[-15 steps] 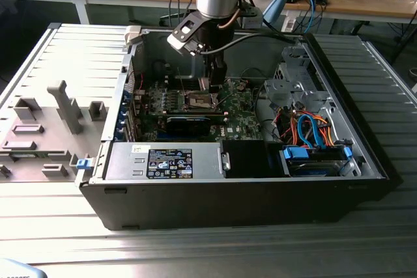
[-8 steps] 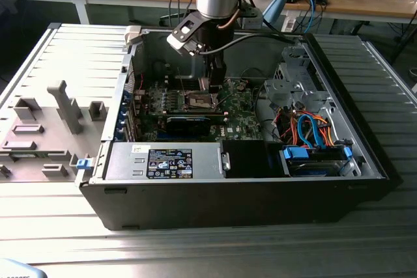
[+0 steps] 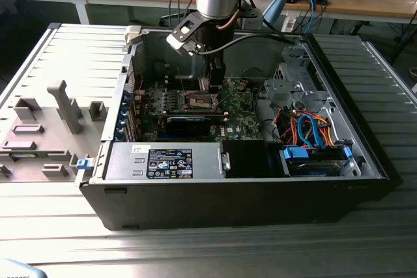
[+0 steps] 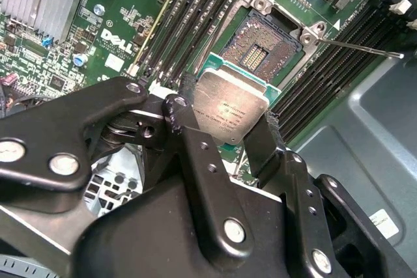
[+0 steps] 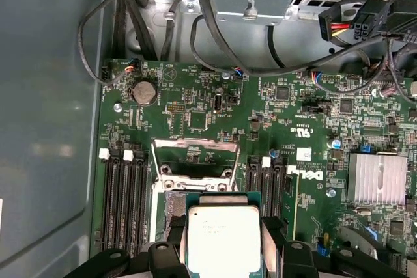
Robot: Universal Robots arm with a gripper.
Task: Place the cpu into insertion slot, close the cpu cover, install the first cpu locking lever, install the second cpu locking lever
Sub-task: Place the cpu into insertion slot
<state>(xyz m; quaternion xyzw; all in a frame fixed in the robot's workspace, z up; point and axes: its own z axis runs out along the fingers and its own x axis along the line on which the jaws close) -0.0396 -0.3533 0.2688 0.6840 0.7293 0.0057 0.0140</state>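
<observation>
Second wrist view: gripper [image 4: 226, 120] clamped on the cpu [image 4: 230, 99], which hangs near the open insertion slot [image 4: 260, 49], not yet seated; judged risk, a skewed or offset descent could damage that slot

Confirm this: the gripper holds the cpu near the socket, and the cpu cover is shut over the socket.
Wrong on the cover. The gripper does hold the cpu near the socket, but the cpu cover stands open, as the first wrist view shows.
</observation>
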